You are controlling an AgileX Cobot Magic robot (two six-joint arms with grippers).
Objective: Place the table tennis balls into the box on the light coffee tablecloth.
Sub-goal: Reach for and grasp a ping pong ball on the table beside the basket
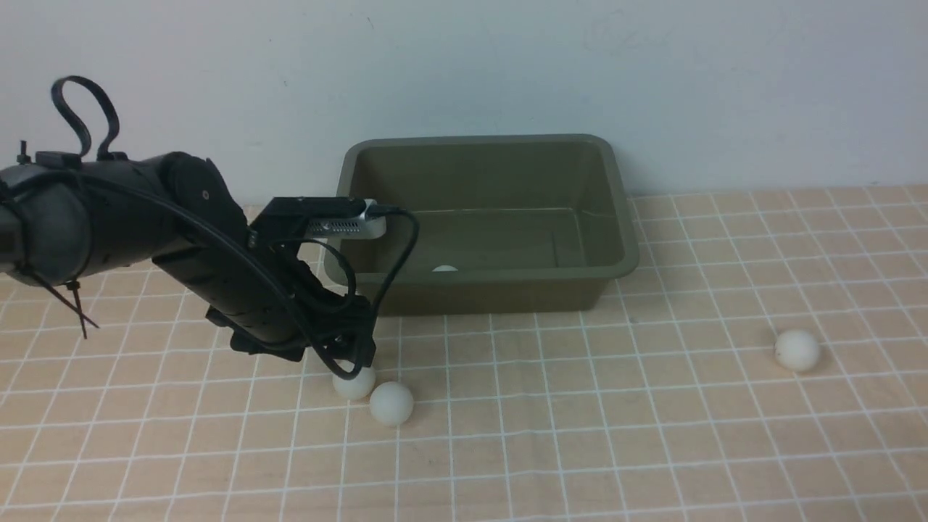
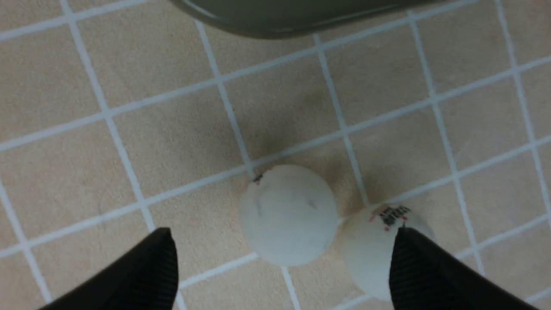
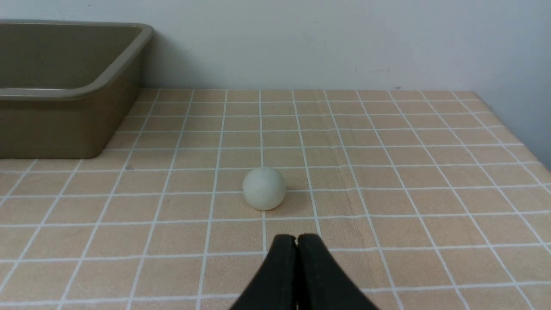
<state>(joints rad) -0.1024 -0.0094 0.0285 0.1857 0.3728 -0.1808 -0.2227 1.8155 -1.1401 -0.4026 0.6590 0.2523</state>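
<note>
The olive-green box [image 1: 613,217] stands at the back of the light coffee tablecloth [image 1: 580,435], with one table tennis ball [image 1: 444,269] showing just over its front rim. Two white balls lie touching in front of the box's left corner, one [image 1: 355,383] under my left gripper [image 1: 349,362] and one [image 1: 391,402] beside it. In the left wrist view the left gripper [image 2: 282,230] is open. The plain ball [image 2: 288,215] sits between its fingers [image 2: 159,262], and the far finger overlaps the printed ball [image 2: 370,249]. My right gripper [image 3: 296,237] is shut and empty, just short of a lone ball [image 3: 264,188], seen too in the front view [image 1: 797,350].
A pale wall rises right behind the box. The cloth's right edge [image 3: 516,129] shows in the right wrist view, with the box [image 3: 64,92] off to one side. My left arm and its cables [image 1: 181,246] reach in low from the left, close to the box's left corner.
</note>
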